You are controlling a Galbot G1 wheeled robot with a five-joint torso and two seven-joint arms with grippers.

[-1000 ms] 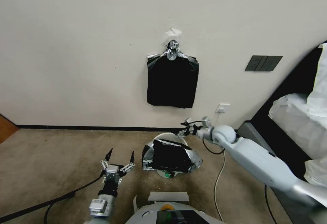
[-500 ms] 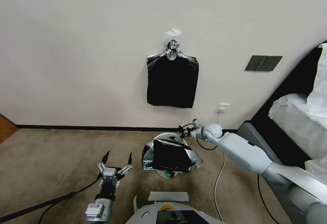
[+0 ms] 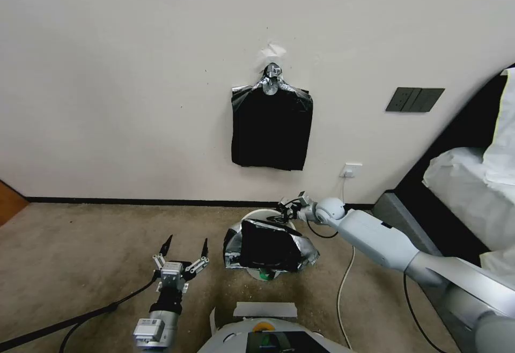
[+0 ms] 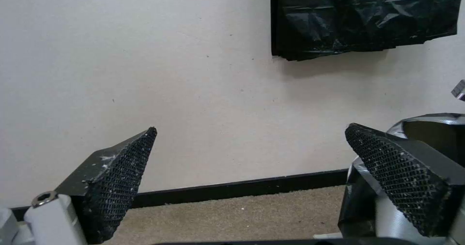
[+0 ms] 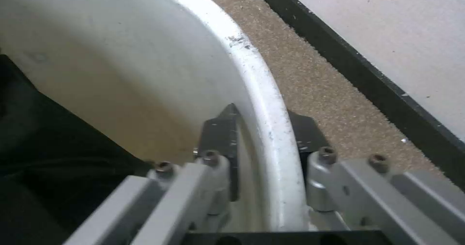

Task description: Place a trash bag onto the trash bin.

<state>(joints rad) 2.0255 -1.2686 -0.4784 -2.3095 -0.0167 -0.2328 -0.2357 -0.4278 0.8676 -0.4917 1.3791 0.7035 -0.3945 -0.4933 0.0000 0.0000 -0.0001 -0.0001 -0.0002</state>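
The cream-white trash bin (image 3: 258, 214) stands on the carpet near the wall. A glossy black trash bag (image 3: 268, 245) is draped over its near side and mouth. My right gripper (image 3: 281, 215) is at the bin's far right rim. In the right wrist view, the right gripper (image 5: 261, 110) straddles the bin rim (image 5: 252, 70), one finger inside and one outside, pressed against it. The bag (image 5: 39, 139) lies dark inside the bin. My left gripper (image 3: 188, 241) hovers open and empty over the carpet, left of the bin. Its spread fingers (image 4: 121, 165) frame the wall, with the bag (image 4: 436, 129) beside them.
A flat bundle of black bags (image 3: 272, 130) hangs from a silver clip on the wall above the bin, also seen as the bundle (image 4: 363, 16). A bed with white bedding (image 3: 472, 181) stands at the right. A white cable (image 3: 343, 278) runs across the carpet from a wall socket (image 3: 351, 170).
My right gripper has moved left and down onto the bin's far rim. The left gripper has drawn back slightly towards me.
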